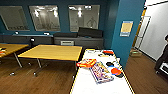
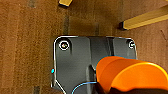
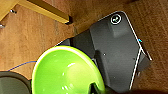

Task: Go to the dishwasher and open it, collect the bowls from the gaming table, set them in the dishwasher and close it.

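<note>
With the left pincer holding an orange bowl (image 2: 130,75) and the right a green bowl (image 3: 66,71), jolts while driving could shake either loose.

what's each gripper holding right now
Left gripper: shut on the orange plastic bowl.
Right gripper: shut on the bright green glossy bowl.

gaming table (image 1: 82,83) ahead, game boxes (image 1: 100,71) on it, plain table (image 1: 52,52) to its left, counter (image 1: 77,40) behind
</note>
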Robot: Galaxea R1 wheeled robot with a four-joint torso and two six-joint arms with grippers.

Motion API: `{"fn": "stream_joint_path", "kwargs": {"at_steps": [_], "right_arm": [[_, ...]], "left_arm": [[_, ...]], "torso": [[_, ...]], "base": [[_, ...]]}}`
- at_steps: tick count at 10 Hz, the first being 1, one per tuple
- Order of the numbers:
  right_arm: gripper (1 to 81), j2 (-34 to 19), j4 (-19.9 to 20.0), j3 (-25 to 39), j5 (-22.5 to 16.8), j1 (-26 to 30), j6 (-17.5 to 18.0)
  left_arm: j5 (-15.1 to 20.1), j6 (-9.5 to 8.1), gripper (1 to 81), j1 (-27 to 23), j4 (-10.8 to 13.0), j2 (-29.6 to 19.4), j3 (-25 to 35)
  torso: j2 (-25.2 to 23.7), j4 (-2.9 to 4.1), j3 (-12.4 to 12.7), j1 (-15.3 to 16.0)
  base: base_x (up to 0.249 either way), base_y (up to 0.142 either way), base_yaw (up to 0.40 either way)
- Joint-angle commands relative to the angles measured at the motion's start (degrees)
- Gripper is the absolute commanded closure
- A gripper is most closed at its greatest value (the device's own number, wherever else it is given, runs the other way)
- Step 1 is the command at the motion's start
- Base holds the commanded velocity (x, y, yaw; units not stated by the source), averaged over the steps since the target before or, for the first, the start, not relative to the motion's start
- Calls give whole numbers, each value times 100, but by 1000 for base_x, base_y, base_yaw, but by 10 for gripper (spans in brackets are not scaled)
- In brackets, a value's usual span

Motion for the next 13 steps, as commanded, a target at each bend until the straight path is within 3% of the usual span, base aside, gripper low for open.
{"fn": "stream_joint_path", "kwargs": {"at_steps": [1,3,5,7,8,9,10,11,13], "right_arm": [[811,-139,-175,-24,-264,198,0],[811,-42,-175,-139,-405,233,0],[811,37,-184,-235,-414,225,-9],[811,143,-184,-367,-528,242,-9],[811,212,-184,-437,-545,251,-9],[811,265,-184,-499,-545,242,-17],[811,310,-184,-569,-554,242,-44],[811,379,-192,-665,-624,259,-70],[811,608,-184,-974,-827,312,-70]], "left_arm": [[21,-33,811,73,-109,346,-349],[13,55,811,415,-365,549,-613],[-163,362,811,766,-523,1085,-1509],[-216,1405,811,926,-1461,1541,-2378],[-207,2009,811,944,-1970,1699,-2677],[-182,2329,811,952,-2193,1813,-2878],[-146,2384,811,952,-2123,1841,-2968],[-224,2506,811,996,-1879,1832,-2960],[-515,2533,811,1014,-1807,1858,-2995]], "torso": [[0,0,0,0],[-2,0,0,0],[-2,0,2,0],[-4,0,2,-2],[-4,0,2,-2],[-6,0,5,-2],[-6,0,5,-2],[-6,0,5,-2],[-9,0,5,-5]], "base": [[0,0,0],[0,0,0],[0,0,0],[0,0,0],[0,0,0],[0,0,0],[0,0,0],[0,0,0],[0,0,0]]}}
